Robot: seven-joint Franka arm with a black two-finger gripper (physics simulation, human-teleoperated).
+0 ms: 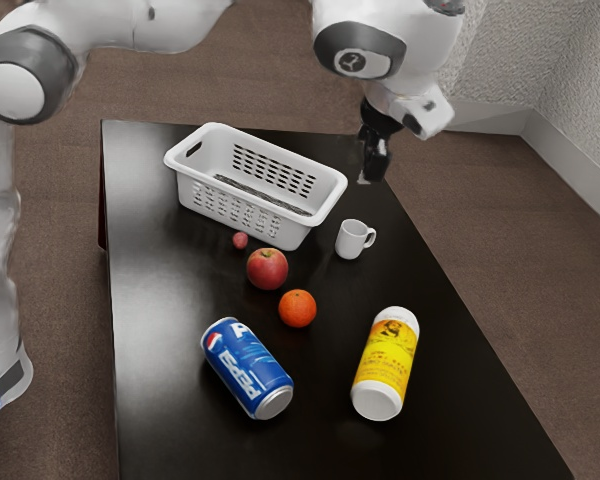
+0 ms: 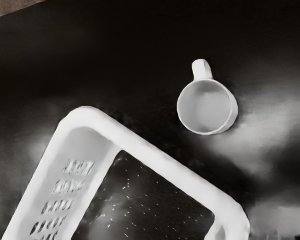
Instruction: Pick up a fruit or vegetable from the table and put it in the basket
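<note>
Apple (image 1: 268, 269), orange (image 1: 297, 308) and small reddish fruit (image 1: 240, 240), the produce at hand, all lay on the dark counter (image 1: 160, 340), outside the white basket (image 1: 326, 208). The small reddish fruit was nearest the basket, close by its long side; the apple came next, and the orange lay just past the apple, toward the exterior view's lower edge. The basket stood upright at the far end of the counter, its open top facing up and rows of slots cut through its walls.

The pincer (image 1: 374, 172) hung in the air, tipped downward, near the basket's end at the exterior view's right and beyond the white mug (image 1: 351, 239). Whether it stood wide or narrow, I could not tell. All three pieces of produce were well apart from it.

The mug stood upright just beside the basket without touching it, its handle turned to the exterior view's right. The wrist view looked down into its pale inside, and also over a corner of the basket, where light specks dotted the dark bottom.

Closer to the exterior view's lower edge, a blue Pepsi can (image 1: 246, 368) lay on its side, and a yellow-labelled white bottle (image 1: 387, 355) lay at the exterior view's right of it, well apart. Brown floor (image 1: 500, 230) showed around the counter.
</note>
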